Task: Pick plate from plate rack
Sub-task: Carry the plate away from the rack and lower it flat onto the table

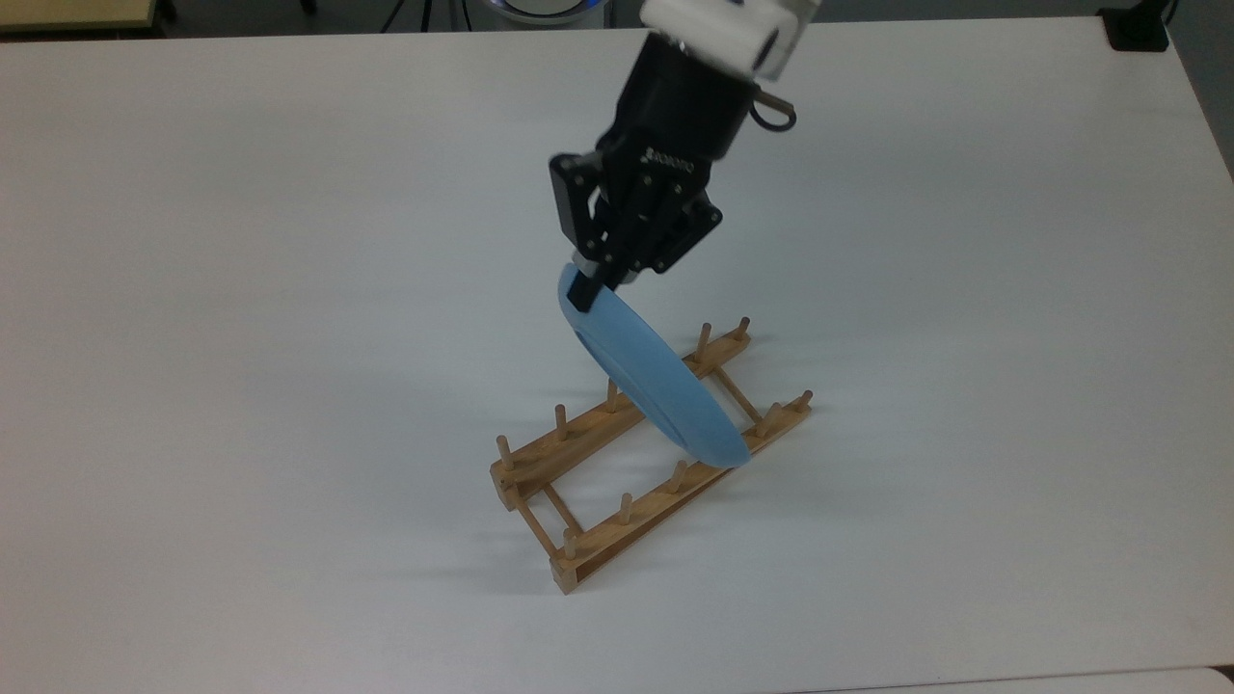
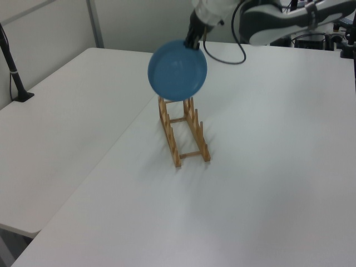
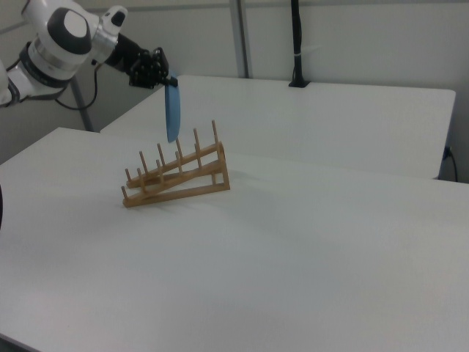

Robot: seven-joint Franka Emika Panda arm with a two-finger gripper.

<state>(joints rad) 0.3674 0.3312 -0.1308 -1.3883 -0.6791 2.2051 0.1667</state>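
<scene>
The rack [image 1: 648, 453] stands on the white table [image 1: 241, 289], its two long wooden rails running parallel and joined by thin crossbars, with short upright pegs along each rail. In the top view it lies on a diagonal, its nearer end at the lower left and its farther end at the upper right. In the left view the rack [image 2: 182, 132] points away from the camera, and in the right view the rack [image 3: 176, 176] appears side-on with its pegs in a row.

Above the rack's farther half hangs the plate [image 1: 648, 378], round, light blue and plain. It is held on edge and tilted. In the left view the plate [image 2: 177, 70] faces the camera as a full disc, and its lower edge lies over the tops of the far pegs; whether it touches them cannot be told from there. In the right view the plate [image 3: 172, 110] is seen nearly edge-on as a thin blue strip, and its lower tip appears to hang apart from the pegs.

At the plate's upper rim is the gripper [image 1: 584, 291], black, with its jaws pinching the rim between them. In the left view the gripper [image 2: 194, 42] meets the plate at its top right, and in the right view the gripper [image 3: 170, 78] sits at the strip's upper end. Behind it the white arm [image 3: 62, 37] slopes back and up.
</scene>
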